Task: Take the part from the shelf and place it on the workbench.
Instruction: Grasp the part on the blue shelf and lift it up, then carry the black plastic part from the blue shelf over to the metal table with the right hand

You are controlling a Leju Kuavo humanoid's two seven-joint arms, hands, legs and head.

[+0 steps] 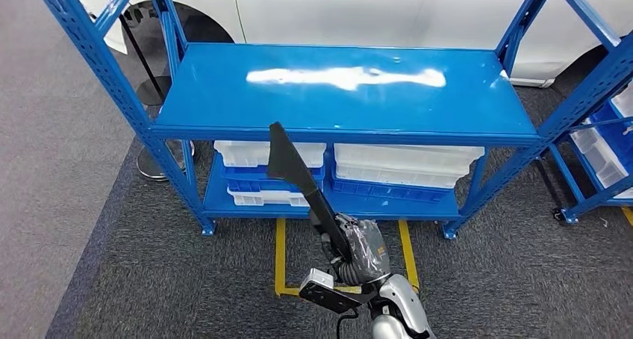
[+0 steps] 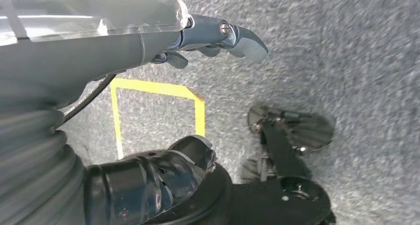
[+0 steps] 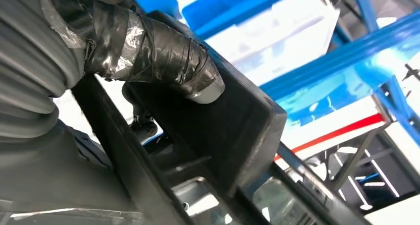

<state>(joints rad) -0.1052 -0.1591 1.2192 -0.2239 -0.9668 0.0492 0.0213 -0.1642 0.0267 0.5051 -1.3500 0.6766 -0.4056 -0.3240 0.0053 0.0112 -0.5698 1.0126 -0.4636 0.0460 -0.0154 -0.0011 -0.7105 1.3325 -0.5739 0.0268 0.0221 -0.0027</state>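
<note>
Head view looks down on a blue metal shelf (image 1: 340,92) whose glossy top board catches a long white glare. Below that board, on the lower level, sit white and blue plastic bins (image 1: 269,154), side by side along the front edge. Behind the shelf stands a white car body (image 1: 388,14) with a red stripe, and grey carpet (image 1: 186,287) covers the floor, marked with yellow tape lines (image 1: 281,257) just in front of the shelf's lower front edge.

The right robot hand (image 1: 360,251), wrapped in shiny plastic film, comes up from the bottom of the picture and grips the part (image 1: 295,176), a long black plastic piece with a wider, angled end. The part rises tilted from the hand toward the front edge of the top board, its broad end overlapping the bins behind it; it is off the shelf, held in the air in front of it.

Right wrist view shows the taped thumb (image 3: 163,56) pressed against the black part (image 3: 237,131), with blue shelf beams blurred beyond.

Left wrist view shows the left robot hand (image 2: 208,39) over the grey carpet, its fingers (image 2: 245,39) spread open with nothing in them, above a yellow tape rectangle (image 2: 158,91).
</note>
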